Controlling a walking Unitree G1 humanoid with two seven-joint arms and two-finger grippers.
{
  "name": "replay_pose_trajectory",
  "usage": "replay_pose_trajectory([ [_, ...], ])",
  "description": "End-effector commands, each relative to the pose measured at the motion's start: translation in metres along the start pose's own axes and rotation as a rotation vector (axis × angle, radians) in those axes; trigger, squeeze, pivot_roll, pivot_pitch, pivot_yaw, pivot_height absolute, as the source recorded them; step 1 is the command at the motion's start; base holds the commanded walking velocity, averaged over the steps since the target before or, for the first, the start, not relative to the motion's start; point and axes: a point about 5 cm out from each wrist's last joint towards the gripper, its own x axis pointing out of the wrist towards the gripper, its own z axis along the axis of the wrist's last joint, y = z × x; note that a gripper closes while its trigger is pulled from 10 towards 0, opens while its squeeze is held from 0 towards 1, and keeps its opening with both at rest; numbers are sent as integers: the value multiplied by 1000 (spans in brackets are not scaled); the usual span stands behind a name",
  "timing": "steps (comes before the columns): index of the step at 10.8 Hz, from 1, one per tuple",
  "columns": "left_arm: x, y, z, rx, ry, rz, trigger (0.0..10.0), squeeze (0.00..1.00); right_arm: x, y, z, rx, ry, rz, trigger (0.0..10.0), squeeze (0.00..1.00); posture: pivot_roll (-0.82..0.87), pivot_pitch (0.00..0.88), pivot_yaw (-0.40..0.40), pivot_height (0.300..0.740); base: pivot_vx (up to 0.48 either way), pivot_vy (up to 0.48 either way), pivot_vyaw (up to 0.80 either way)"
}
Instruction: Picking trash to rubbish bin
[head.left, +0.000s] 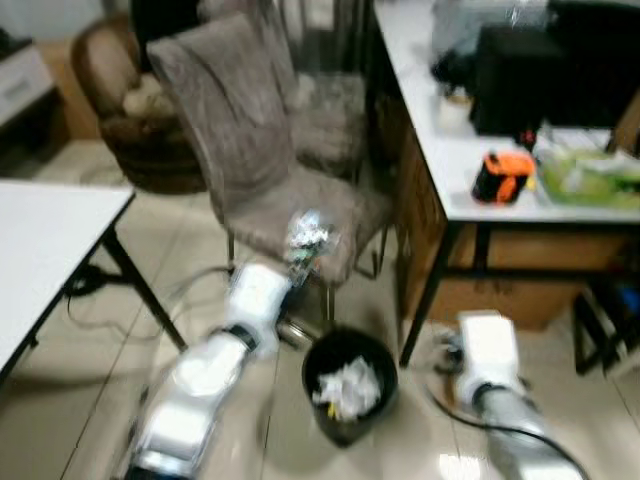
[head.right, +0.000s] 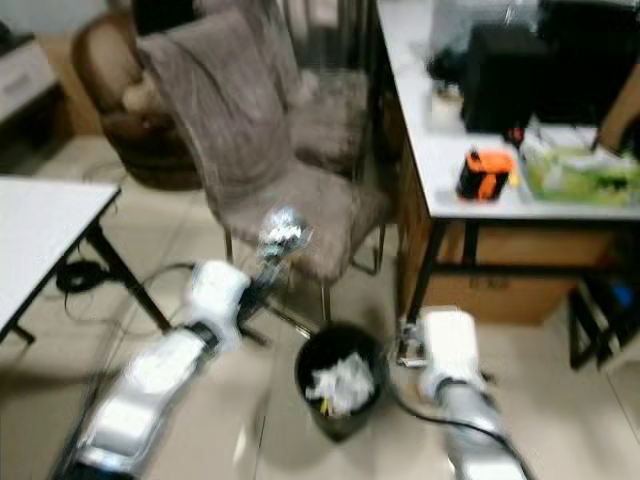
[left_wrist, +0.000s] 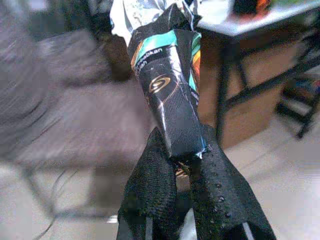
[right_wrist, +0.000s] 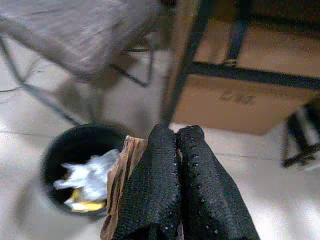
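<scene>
Up near the middle of the frame, a crinkled foil snack wrapper (left_wrist: 167, 95) is clamped in the left claw (left_wrist: 187, 162), above the grey chair (head.left: 260, 170). Below it stands the black rubbish bin (head.left: 348, 385) holding white paper. Lower right, the right claw (right_wrist: 175, 137) is pressed closed beside brown cardboard (right_wrist: 120, 175).

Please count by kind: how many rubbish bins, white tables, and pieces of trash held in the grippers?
Rubbish bin: 1
White tables: 2 (left table, right table)
Held trash: 2 (snack wrapper in left gripper, brown scrap in right gripper)
Total: 5
</scene>
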Motion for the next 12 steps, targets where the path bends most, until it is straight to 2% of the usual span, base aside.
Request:
replay_pose_trajectory([
  [1, -7, 12, -4, 24, 23, 31, 10000, 0, 0, 11, 6, -2, -22, 38, 10000, 0, -136, 0, 21, 740, 322, 0, 0],
  [3, -9, 13, -6, 36, 35, 47, 10000, 0, 1, 15, 6, -11, -36, 69, 10000, 0, -132, 0, 20, 740, 298, 0, 0],
  [4, -10, 17, -7, 35, 42, 81, 10000, 0, 6, 14, 10, -45, -72, 92, 10000, 0, -130, 3, 20, 740, 0, 0, 0],
  [6, -12, 25, -7, 60, 51, 120, 10000, 0, 20, 18, 9, -110, -86, 152, 10000, 0, -123, 22, 23, 740, 0, 0, 0],
  [8, -15, 28, -1, 79, 33, 93, 10000, 0, 45, 33, 12, -101, -110, 242, 10000, 0, -96, 53, 36, 740, 0, 0, 0],
  [10, -30, 32, 6, 114, 53, 21, 10000, 0, 76, 41, 39, -112, -177, 297, 10000, 0, -52, 110, 41, 740, 0, 0, 0],
  [12, -41, 39, 8, 132, 68, 42, 10000, 0, 90, 39, 68, -172, -240, 288, 10000, 0, -44, 140, 30, 740, 0, 0, 0],
])
